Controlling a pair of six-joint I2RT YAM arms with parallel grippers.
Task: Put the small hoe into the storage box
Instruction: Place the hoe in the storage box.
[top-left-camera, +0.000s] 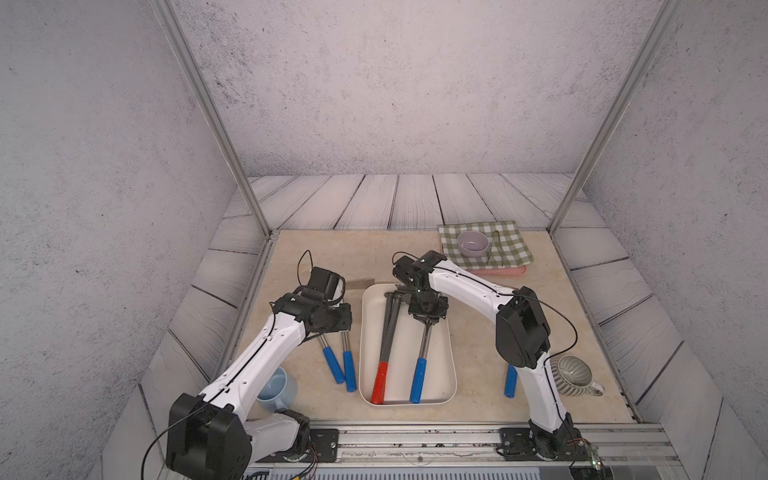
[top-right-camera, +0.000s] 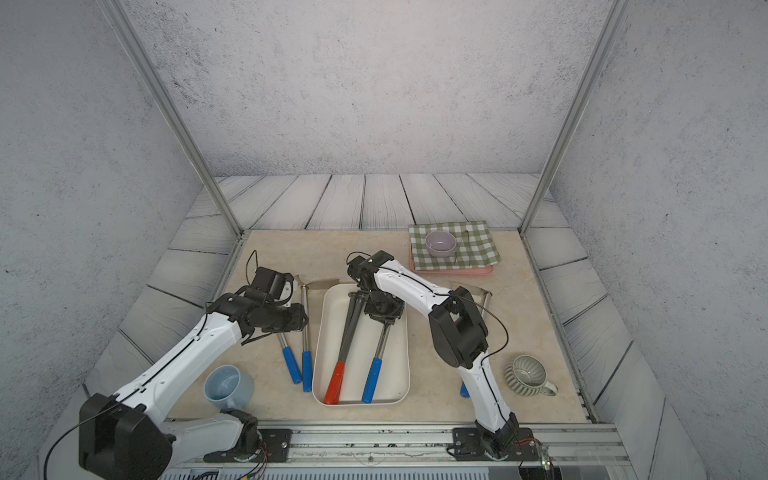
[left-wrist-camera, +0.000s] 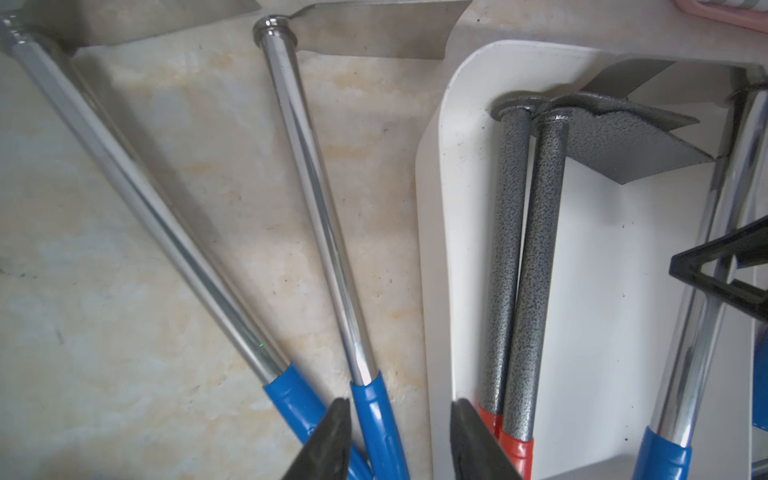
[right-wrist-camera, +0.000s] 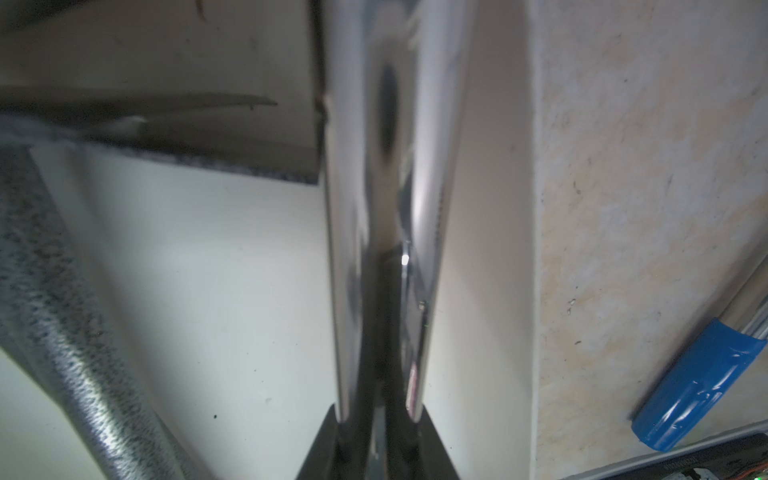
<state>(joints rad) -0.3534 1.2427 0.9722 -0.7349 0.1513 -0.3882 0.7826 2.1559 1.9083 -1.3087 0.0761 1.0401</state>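
The right end effector (right-wrist-camera: 378, 411) clamps the small hoe (top-left-camera: 418, 380) in the storage box (top-left-camera: 440, 357); the left end effector (left-wrist-camera: 399, 405) gapes, empty.

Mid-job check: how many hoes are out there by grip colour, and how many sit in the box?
Blue-grip hoes: 4, one of them in the storage box
Red-grip hoes: 2, both in the storage box
Total: 6 hoes, 3 in the box
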